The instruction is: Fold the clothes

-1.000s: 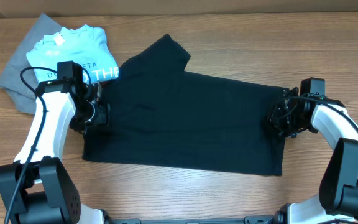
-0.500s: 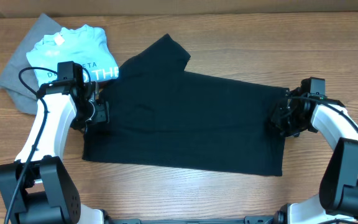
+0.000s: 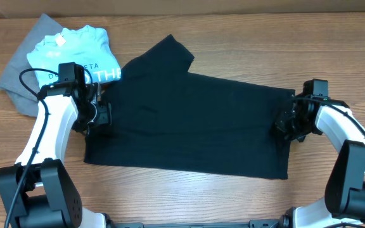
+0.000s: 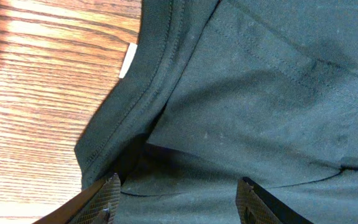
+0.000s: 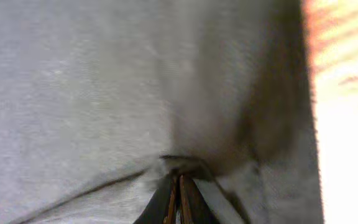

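Note:
The clothes, a black T-shirt (image 3: pixel 189 120), lie spread flat across the table with one sleeve pointing to the back. My left gripper (image 3: pixel 100 114) hovers at the shirt's left end by the collar. It is open, its fingertips (image 4: pixel 112 190) standing apart over the dark fabric (image 4: pixel 260 93) just below the neck seam and the white tag (image 4: pixel 128 60). My right gripper (image 3: pixel 282 125) sits on the shirt's right edge. In the right wrist view its jaws (image 5: pixel 179 180) are pressed together with a small pucker of the cloth (image 5: pixel 73 93) pinched at their tips.
A light blue T-shirt with white lettering (image 3: pixel 75 54) lies on a grey garment (image 3: pixel 18 82) at the back left, touching the black shirt's corner. Bare wooden table (image 3: pixel 246 44) shows behind and in front of the shirt.
My right gripper has closed on the fabric at the shirt's right edge. The left arm and the shirt have not moved.

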`<control>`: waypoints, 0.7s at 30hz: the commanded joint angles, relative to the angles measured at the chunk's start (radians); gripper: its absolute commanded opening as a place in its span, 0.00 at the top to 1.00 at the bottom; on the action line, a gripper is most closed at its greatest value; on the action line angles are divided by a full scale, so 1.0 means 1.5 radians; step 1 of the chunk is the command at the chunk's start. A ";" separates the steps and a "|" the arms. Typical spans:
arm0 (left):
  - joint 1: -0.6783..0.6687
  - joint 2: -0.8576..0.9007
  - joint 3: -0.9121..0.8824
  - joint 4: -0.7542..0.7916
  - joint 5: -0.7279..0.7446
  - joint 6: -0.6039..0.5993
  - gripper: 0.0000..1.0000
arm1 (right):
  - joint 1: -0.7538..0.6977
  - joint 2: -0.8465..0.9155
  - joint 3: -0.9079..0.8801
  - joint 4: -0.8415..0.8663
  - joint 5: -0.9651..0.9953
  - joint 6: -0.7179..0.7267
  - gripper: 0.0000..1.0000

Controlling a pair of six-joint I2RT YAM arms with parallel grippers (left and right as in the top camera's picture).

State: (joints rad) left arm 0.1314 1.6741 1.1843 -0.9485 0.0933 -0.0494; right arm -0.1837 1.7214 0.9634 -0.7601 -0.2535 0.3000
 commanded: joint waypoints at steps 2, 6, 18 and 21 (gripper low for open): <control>-0.002 -0.004 -0.003 0.002 0.008 -0.006 0.37 | -0.010 -0.063 0.042 -0.041 0.026 0.007 0.96; -0.002 -0.004 -0.003 0.003 0.008 -0.006 0.37 | -0.011 -0.126 0.052 -0.098 0.034 0.008 0.96; -0.002 -0.004 -0.003 0.005 0.007 0.003 0.37 | -0.010 -0.291 0.052 -0.206 0.052 0.025 0.96; -0.002 -0.004 -0.003 0.005 0.007 0.003 0.36 | -0.010 -0.318 0.052 -0.257 0.052 0.037 0.96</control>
State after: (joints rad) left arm 0.1310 1.6741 1.1843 -0.9455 0.0933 -0.0490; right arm -0.1963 1.2991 1.0130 -1.1000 -0.1936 0.3267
